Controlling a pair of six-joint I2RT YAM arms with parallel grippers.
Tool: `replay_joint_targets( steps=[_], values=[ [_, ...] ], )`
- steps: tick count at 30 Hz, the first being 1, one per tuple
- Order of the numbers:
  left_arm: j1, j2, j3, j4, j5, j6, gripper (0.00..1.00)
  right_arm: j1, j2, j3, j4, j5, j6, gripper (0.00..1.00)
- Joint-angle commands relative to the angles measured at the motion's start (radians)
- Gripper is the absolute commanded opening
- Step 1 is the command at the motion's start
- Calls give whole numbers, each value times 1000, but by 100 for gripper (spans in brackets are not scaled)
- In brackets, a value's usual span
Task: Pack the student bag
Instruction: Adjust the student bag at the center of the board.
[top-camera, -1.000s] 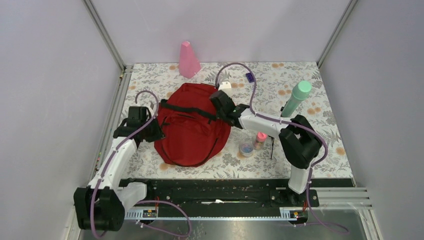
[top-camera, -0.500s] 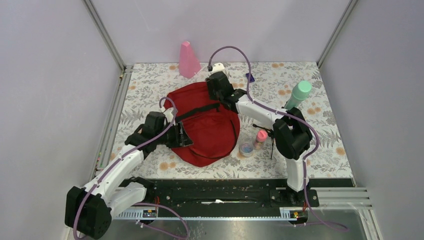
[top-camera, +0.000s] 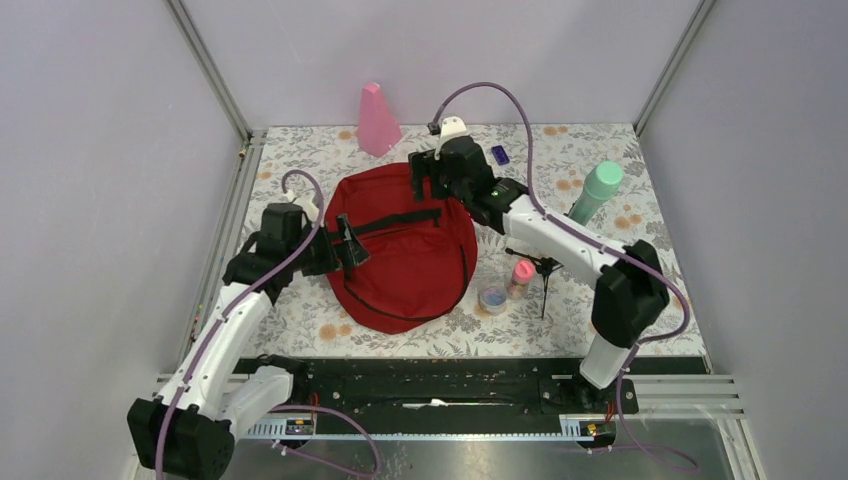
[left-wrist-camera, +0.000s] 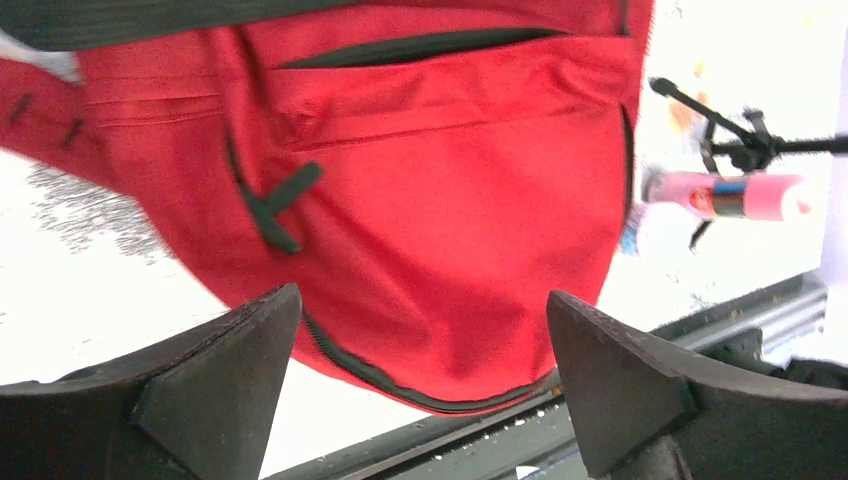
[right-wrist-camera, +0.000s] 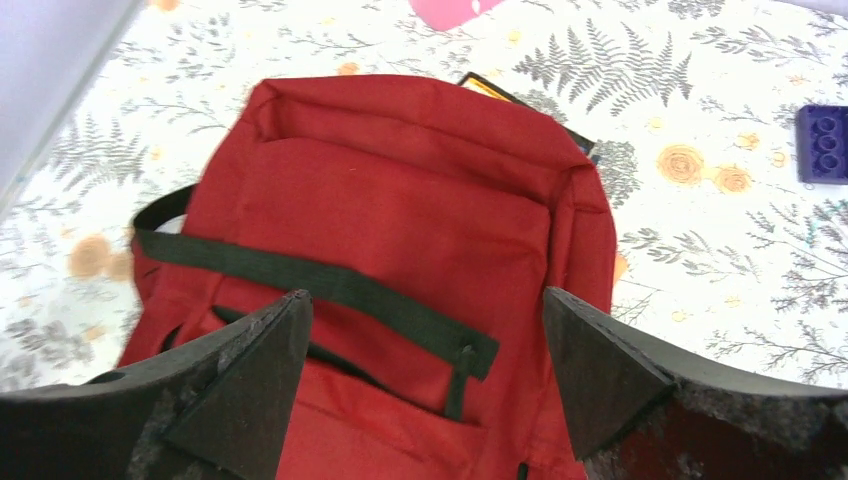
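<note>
The student bag (top-camera: 410, 255), dark red with black straps and zipper trim, lies flat in the middle of the floral table. My left gripper (top-camera: 351, 244) hovers at the bag's left side, open and holding nothing. In the left wrist view the left gripper (left-wrist-camera: 420, 305) frames the bag (left-wrist-camera: 440, 210) near its lower zipper edge. My right gripper (top-camera: 420, 178) is above the bag's far end, open. In the right wrist view the right gripper (right-wrist-camera: 425, 300) stands wide over the bag (right-wrist-camera: 400, 190) and its black strap (right-wrist-camera: 320, 285), touching nothing.
A pink cone-shaped item (top-camera: 378, 120) stands at the back. A purple block (top-camera: 499, 155) and a green bottle (top-camera: 597, 190) are at the right. A small pink bottle (top-camera: 521, 276), a round container (top-camera: 492, 297) and a black tripod (top-camera: 545, 270) lie beside the bag. A flat dark item (right-wrist-camera: 525, 105) peeks from under the bag.
Both grippers have gone from shut to open and let go of the bag. The bag has shifted a little right. The right gripper has moved to the bag's far end.
</note>
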Motion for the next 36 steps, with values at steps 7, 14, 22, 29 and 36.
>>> replay_joint_targets(
  steps=[7,14,22,29,36],
  values=[
    [270,125,21,6,105,58,99,151,-186,-196,12,-129,140,91],
    [310,266,82,69,76,68,99,296,-172,-328,138,-298,241,76],
    [311,378,84,112,37,79,98,446,-167,-443,94,-290,175,62],
    [309,443,83,107,52,87,94,468,-80,-472,-16,-235,101,40],
    [310,504,66,65,23,108,96,484,-94,-483,-97,-198,87,36]
  ],
)
